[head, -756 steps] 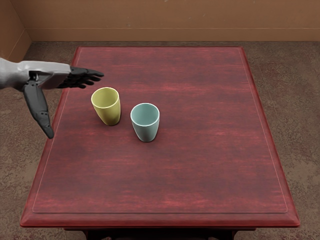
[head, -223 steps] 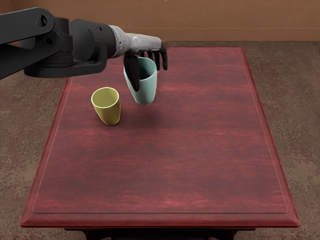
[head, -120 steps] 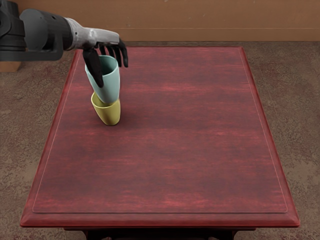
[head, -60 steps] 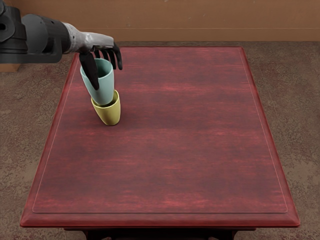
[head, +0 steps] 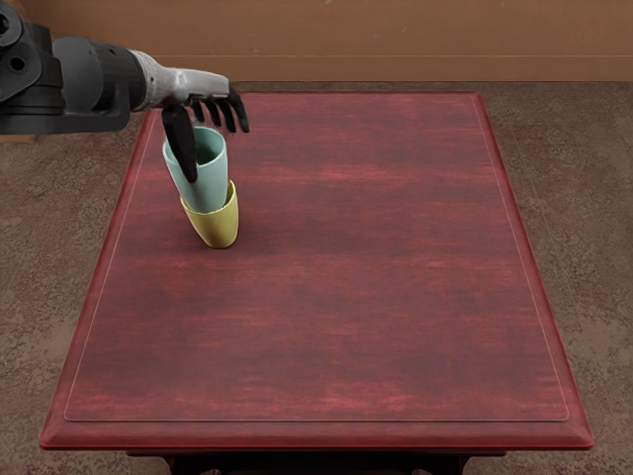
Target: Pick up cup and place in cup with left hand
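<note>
My left hand (head: 210, 139) is over the back left part of the table, its fingers loosened past the teal cup's rim and its thumb in front of the cup's near left side. The teal cup (head: 205, 183) leans slightly to the left, its lower end inside the mouth of the yellow cup (head: 220, 230). Most of the teal cup rises above the yellow rim, and its base is hidden. The yellow cup stands upright on the table.
The red wooden table (head: 346, 297) extends to the right and front of the cups. Behind it is a brown wall (head: 396, 40). The left forearm crosses the upper left corner of the view.
The teal cup was carried left from its place right of the yellow cup. Over the last half second it sank deeper into the yellow cup, while the fingers loosened and shifted slightly right.
</note>
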